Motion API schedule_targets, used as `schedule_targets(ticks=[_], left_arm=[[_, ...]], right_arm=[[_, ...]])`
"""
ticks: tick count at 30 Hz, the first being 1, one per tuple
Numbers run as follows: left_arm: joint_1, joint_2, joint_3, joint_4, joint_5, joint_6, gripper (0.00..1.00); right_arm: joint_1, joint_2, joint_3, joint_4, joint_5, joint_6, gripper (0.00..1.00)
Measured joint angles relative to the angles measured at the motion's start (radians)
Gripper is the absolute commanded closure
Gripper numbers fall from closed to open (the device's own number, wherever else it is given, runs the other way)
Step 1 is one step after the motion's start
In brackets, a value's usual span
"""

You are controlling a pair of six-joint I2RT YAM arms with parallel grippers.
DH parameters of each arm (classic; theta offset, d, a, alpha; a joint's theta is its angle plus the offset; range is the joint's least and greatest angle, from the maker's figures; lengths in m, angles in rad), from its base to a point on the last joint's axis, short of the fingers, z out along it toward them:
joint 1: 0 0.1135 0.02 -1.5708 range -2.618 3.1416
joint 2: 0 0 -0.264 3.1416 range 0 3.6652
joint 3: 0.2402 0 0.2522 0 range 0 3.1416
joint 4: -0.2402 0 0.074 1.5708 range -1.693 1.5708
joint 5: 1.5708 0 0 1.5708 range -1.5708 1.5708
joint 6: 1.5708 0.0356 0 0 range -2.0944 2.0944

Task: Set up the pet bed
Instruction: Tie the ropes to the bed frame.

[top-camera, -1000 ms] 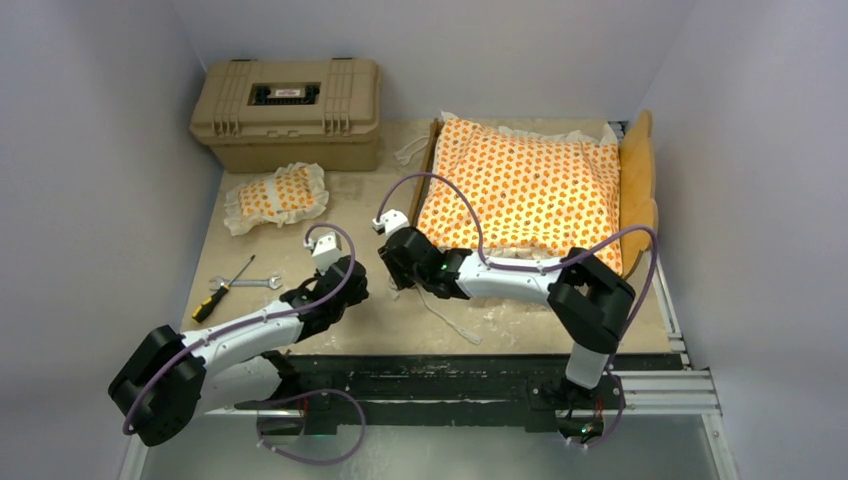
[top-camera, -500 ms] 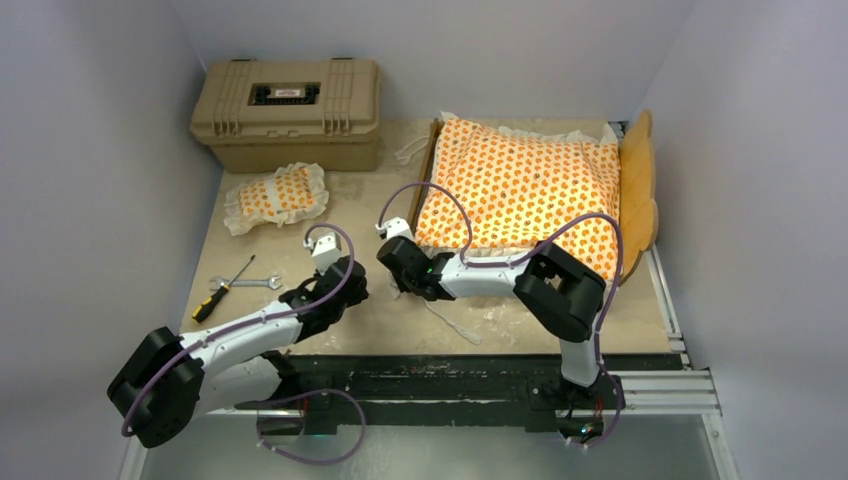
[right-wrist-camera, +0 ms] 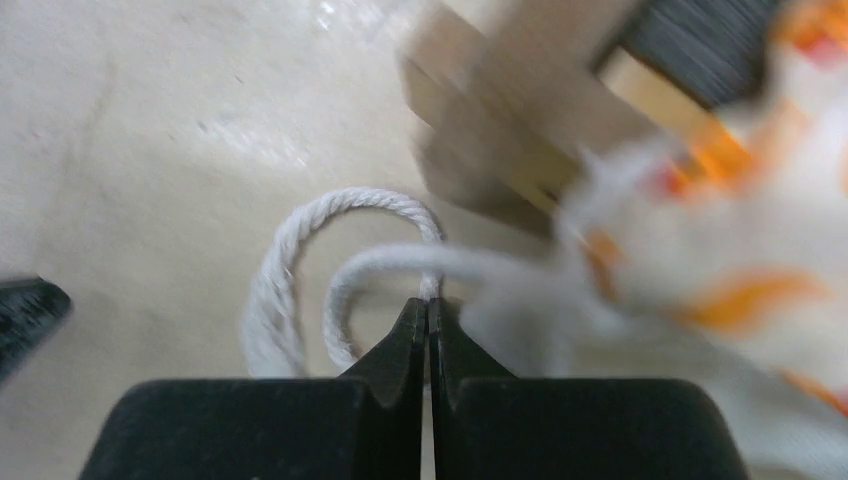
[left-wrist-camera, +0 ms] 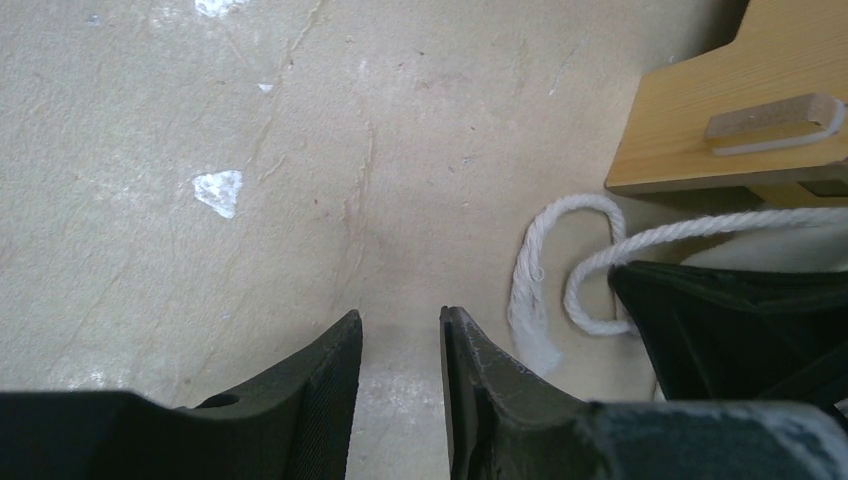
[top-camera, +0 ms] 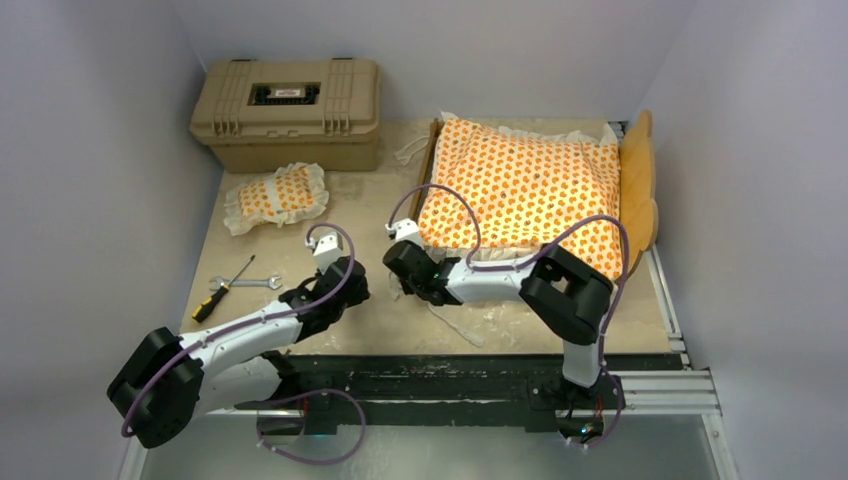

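White cord (right-wrist-camera: 345, 205) pinched in closed right fingers (right-wrist-camera: 405, 345), just off bed frame (left-wrist-camera: 700, 120) near-left corner; mattress (top-camera: 525, 185) lies in frame. Left fingers (left-wrist-camera: 325, 375) apart, empty, beside cord. Pillow (top-camera: 275, 195) left of frame, nearer left fingers.

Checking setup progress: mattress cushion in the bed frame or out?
In. The mattress cushion lies spread inside the wood frame.
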Motion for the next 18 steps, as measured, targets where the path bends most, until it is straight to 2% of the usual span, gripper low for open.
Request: schedule_targets(ticks=[6, 12, 18], left_arm=[[0.0, -0.015, 0.029, 0.013, 0.07, 0.046, 0.61], [0.0, -0.022, 0.082, 0.069, 0.189, 0.138, 0.5], [0.0, -0.043, 0.138, 0.122, 0.296, 0.316, 0.38]], right_arm=[[0.0, -0.183, -0.138, -0.008, 0.007, -0.009, 1.0], [0.0, -0.397, -0.245, 0.12, -0.009, -0.058, 1.0], [0.0, -0.491, -0.35, 0.249, -0.04, -0.112, 1.0]])
